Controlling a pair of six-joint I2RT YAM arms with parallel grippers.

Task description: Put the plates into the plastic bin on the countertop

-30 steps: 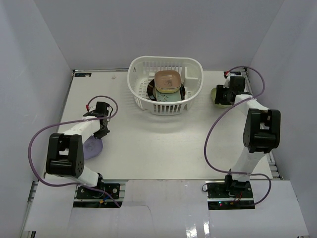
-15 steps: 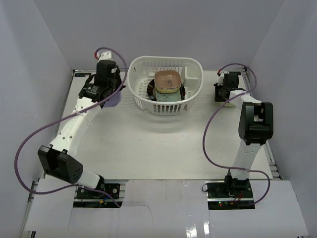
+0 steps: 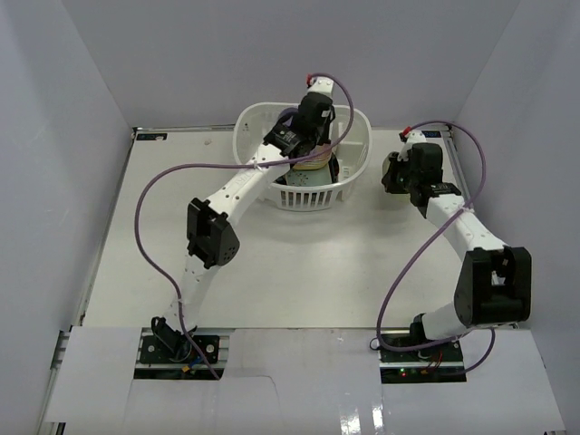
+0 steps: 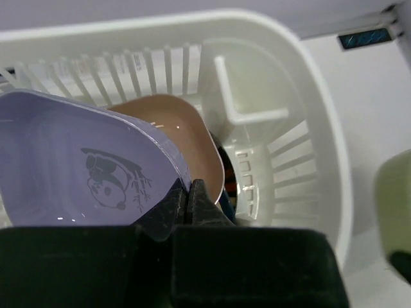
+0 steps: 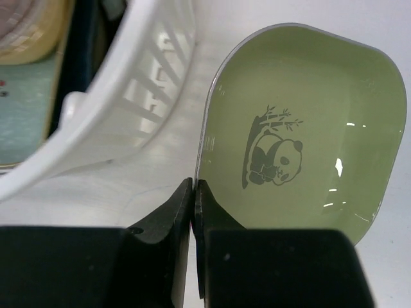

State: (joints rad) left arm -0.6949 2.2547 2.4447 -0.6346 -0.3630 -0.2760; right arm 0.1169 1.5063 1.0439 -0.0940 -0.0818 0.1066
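My left gripper hangs over the white plastic bin, shut on the rim of a lavender panda plate. Under that plate a tan plate tops the stack in the bin. My right gripper is just right of the bin above the countertop. In the right wrist view its jaws are shut on the edge of a green panda plate, beside the bin's lattice wall. A yellow plate and a teal one lie inside the bin.
White panels wall the table on three sides. Purple cables loop off both arms. The left arm stretches diagonally across the middle of the table; both bases sit at the near edge.
My left arm swung from the table's left side to over the bin, carrying the lavender plate. My right gripper shut on the green plate and shifted it slightly toward the bin.
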